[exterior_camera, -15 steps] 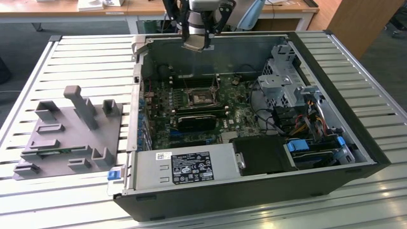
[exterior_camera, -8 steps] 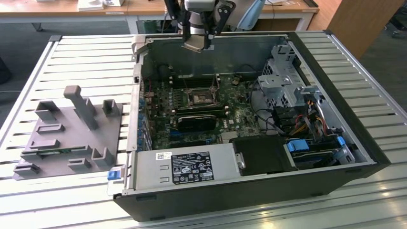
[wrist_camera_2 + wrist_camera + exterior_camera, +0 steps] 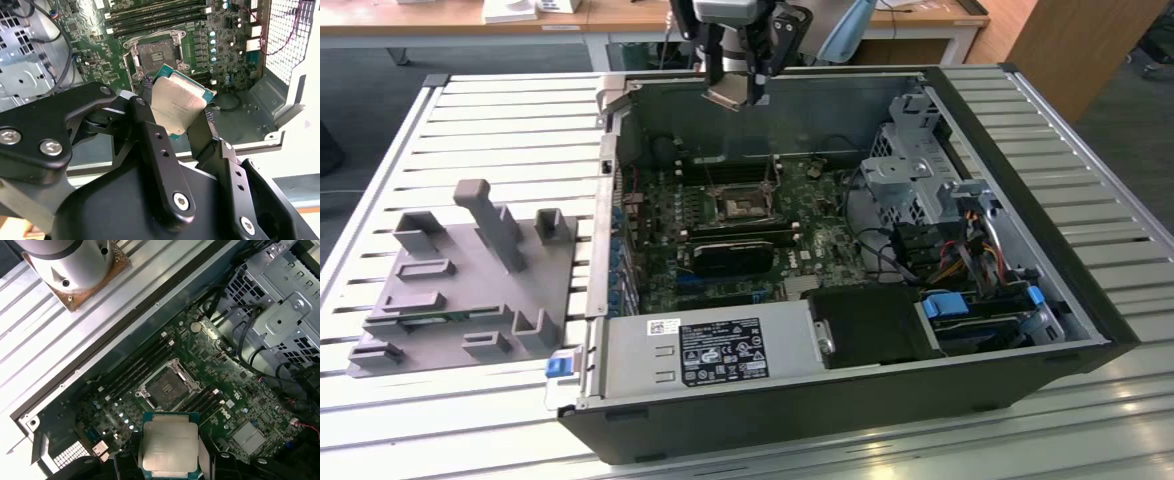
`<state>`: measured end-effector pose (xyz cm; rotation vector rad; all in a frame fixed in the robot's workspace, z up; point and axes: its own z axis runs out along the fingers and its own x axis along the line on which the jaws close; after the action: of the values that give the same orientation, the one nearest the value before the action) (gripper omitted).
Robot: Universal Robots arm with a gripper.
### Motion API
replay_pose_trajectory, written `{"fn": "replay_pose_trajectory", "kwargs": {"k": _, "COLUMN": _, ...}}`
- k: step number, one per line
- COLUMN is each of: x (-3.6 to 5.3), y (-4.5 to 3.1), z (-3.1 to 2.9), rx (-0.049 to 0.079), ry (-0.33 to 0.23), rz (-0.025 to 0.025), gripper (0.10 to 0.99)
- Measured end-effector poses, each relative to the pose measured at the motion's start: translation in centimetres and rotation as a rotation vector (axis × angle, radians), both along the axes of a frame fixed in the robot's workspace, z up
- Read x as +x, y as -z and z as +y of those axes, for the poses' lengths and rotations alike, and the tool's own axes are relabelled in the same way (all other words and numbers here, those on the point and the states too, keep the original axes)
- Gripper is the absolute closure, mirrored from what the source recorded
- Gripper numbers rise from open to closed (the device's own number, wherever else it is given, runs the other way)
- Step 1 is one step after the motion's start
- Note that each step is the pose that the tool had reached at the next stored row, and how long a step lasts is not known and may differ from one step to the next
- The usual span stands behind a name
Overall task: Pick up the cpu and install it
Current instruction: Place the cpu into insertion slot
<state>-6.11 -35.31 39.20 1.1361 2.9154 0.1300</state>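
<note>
cpu (image 3: 177,102) status, biggest stuff first. The open computer case (image 3: 1041,200) sits on the slatted table (image 3: 494,120), with the grey holder block (image 3: 467,270) beside it on the exterior view's left. Inside, the green motherboard (image 3: 821,235) faces up. The square socket (image 3: 167,386) in the middle of it looks open and bare, with the ram slots (image 3: 135,367) just beside it.

The gripper (image 3: 175,120) hangs over the far wall of the case, well clear of the board. Its two black fingers (image 3: 155,145) are clamped on opposite edges of the chip, silver top facing the wrist cameras.

My take: this is the carry-and-line-up stage, so what matters is getting the chip flat, centred and square to the socket frame. In the second wrist view it looks a bit skewed against the socket, so I'd fix that up in the air, not down low. The hold is only on thin edges, so go gently or it could twist. I'd guess the socket contacts are fragile, so no sliding across them.
</note>
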Motion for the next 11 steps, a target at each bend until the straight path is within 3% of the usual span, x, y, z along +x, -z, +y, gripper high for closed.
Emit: {"fn": "replay_pose_trajectory", "kwargs": {"k": 11, "x": 0.0, "y": 0.11, "z": 0.13, "rx": 0.0, "ry": 0.153, "rz": -0.0001, "gripper": 0.557}}
